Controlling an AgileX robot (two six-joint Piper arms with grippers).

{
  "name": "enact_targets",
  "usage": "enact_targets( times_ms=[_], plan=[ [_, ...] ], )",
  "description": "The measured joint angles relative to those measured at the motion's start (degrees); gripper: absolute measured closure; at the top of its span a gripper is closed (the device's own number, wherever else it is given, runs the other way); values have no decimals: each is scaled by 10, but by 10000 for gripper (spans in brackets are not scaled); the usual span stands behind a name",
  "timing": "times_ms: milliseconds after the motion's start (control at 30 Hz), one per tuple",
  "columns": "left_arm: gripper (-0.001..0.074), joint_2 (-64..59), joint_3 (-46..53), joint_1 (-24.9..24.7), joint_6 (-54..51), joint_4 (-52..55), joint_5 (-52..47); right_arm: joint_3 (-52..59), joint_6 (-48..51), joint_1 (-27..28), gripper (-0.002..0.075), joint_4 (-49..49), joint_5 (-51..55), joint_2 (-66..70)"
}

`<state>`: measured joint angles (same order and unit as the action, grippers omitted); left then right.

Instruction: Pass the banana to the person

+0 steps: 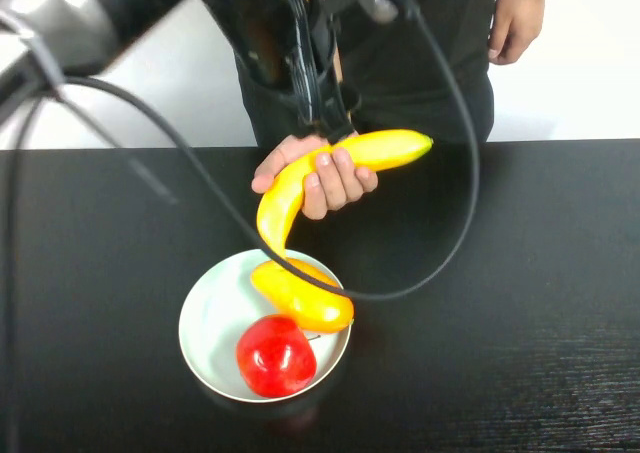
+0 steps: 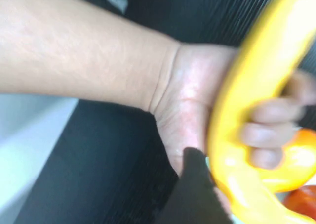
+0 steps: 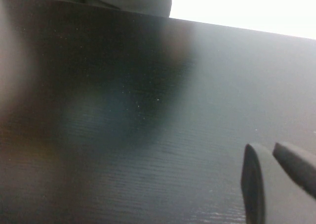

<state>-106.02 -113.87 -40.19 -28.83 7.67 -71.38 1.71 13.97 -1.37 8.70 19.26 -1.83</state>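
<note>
The banana (image 1: 380, 149) is long and yellow with a greenish tip. The person (image 1: 430, 63), in a black shirt behind the table, grips its middle in one hand (image 1: 335, 178). Its lower end hangs over the plate. My left gripper (image 1: 325, 113) hangs just above and behind that hand, at the banana's upper side. In the left wrist view one dark finger (image 2: 197, 184) shows beside the banana (image 2: 247, 100), with a strip of palm between them. The other finger is out of view and the jaws stand wide. My right gripper (image 3: 274, 182) is shut and empty over bare table, out of the high view.
A white plate (image 1: 210, 313) near the front holds a plump yellow-orange fruit (image 1: 305, 298) and a red apple (image 1: 275, 356). A black cable (image 1: 470, 193) loops over the table from my left arm. The person's other hand (image 1: 515, 18) hangs at the back right.
</note>
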Motion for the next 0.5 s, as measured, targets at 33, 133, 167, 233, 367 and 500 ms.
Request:
enact_targets(
  times_ms=[33, 133, 167, 233, 367, 500],
  plan=[
    [272, 16, 1, -5, 7, 0, 0, 0, 0, 0, 735, 0, 0, 0],
    [411, 83, 29, -12, 34, -6, 0, 0, 0, 0, 735, -1, 0, 0],
    [479, 106, 47, -12, 44, -8, 0, 0, 0, 0, 735, -1, 0, 0],
    [617, 171, 97, -10, 59, -9, 2, 0, 0, 0, 735, -1, 0, 0],
    [712, 307, 217, -3, 87, -5, 36, 0, 0, 0, 735, -1, 0, 0],
    [733, 444, 366, 8, 142, 20, 107, 0, 0, 0, 735, -1, 0, 0]
  ],
)
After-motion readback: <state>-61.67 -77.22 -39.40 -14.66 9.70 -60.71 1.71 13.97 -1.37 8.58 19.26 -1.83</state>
